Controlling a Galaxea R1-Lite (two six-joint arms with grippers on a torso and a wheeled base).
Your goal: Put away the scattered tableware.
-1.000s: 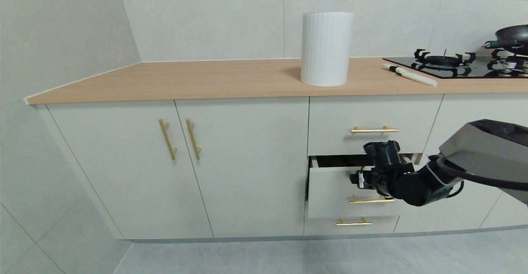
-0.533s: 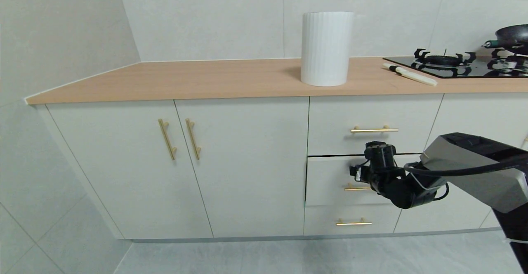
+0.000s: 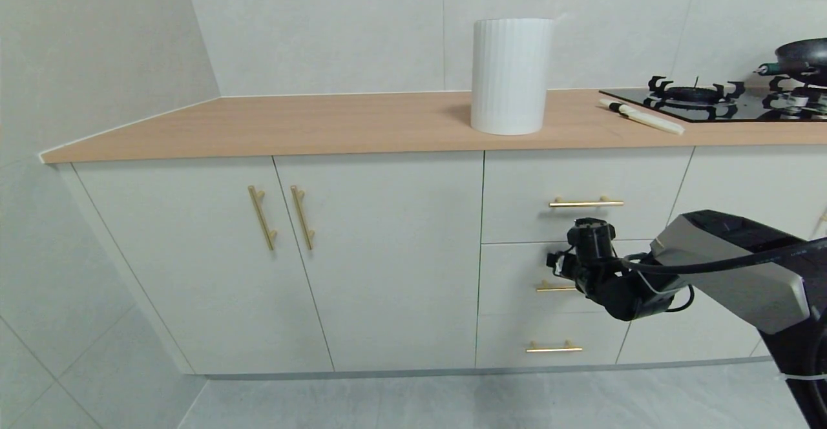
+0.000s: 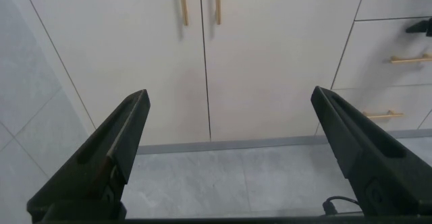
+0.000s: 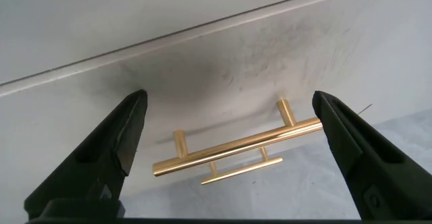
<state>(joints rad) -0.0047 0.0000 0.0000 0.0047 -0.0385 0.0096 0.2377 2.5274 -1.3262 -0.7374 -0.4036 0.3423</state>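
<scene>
The right gripper (image 3: pixel 559 267), lower right of the head view, hangs spread and empty at the shut middle drawer (image 3: pixel 510 280) — its brass handle (image 5: pixel 236 146) just ahead of the fingertips. The knife (image 3: pixel 641 117) lies well above, upper right, on the countertop (image 3: pixel 323 125) beside the hob (image 3: pixel 711 103). The left gripper (image 4: pixel 229 99) is likewise spread, empty.

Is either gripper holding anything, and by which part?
Nothing is held. The right gripper has open jaws in front of the middle drawer handle; the left gripper is open and empty.
</scene>
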